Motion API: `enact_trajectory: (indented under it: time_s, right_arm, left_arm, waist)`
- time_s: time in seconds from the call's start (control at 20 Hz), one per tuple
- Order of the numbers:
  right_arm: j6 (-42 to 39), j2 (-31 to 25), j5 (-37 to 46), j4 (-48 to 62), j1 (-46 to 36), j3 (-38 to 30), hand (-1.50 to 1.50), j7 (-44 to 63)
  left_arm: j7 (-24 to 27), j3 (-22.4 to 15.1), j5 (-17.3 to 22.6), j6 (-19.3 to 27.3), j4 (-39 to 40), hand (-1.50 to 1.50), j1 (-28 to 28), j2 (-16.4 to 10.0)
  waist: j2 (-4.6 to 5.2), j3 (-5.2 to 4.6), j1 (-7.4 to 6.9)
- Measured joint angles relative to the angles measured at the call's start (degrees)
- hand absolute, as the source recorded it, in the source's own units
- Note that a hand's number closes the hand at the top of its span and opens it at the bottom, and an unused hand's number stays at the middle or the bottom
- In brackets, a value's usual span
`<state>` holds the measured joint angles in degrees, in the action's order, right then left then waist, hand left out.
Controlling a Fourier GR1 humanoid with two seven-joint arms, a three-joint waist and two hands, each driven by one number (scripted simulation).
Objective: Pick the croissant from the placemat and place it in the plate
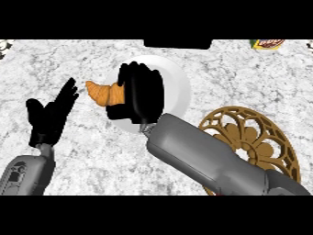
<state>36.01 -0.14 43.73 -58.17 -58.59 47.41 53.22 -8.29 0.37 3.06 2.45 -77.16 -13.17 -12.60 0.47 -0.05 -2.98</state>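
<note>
Though packet (267, 43) illegible, croissant (101, 94) in right hand (142, 92)

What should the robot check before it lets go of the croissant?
1. Croissant off the placemat: ok, the placemat lies away at the right.
2. Croissant held by the right hand: ok, the hand is curled round its right end.
3. Croissant above the plate: not ok, most of it pokes past the plate's left rim, over the counter.
4. Croissant touching the plate: cannot tell, the hand hides that spot.
5. Left hand out of the way: ok, it rests open at the left, apart from the plate.
</note>
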Motion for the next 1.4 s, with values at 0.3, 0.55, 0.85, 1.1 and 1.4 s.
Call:
enact_trajectory:
  time_s: [0.3, 0.55, 0.85, 1.1, 1.4]
  right_arm:
    - [-1.6, 0.1, -7.9, 10.8, -1.0, -2.1, 1.50, -8.9]
    - [-4.0, 0.1, -18.0, 15.1, 0.8, -7.1, -1.50, -18.7]
    - [-2.4, 0.1, -22.8, 18.8, 1.5, -9.0, -1.50, -32.8]
    - [2.0, 0.1, -27.1, 13.6, 2.7, -12.1, -1.50, -44.6]
    - [2.3, 0.1, -36.8, 4.3, 3.6, -14.9, -1.50, -46.9]
  left_arm:
    - [-1.1, 0.7, 0.4, -0.5, -1.2, 0.00, 0.3, -0.5]
    - [-1.1, 0.5, 0.1, -0.6, -2.3, 0.00, 1.2, -0.4]
    - [-1.5, 1.6, 0.5, -1.6, -2.5, 0.00, 1.3, -1.2]
    - [-1.4, 1.7, 0.4, -1.3, -3.0, 0.00, 1.9, -0.7]
    - [-1.6, 2.0, 0.4, -1.5, -3.2, 0.00, 2.5, -0.7]
  waist:
    - [0.11, 0.03, 0.34]
    - [0.30, 0.08, 0.24]
    - [0.14, 0.07, 0.74]
    - [0.09, 0.12, 0.97]
    - [-0.27, 0.09, 1.53]
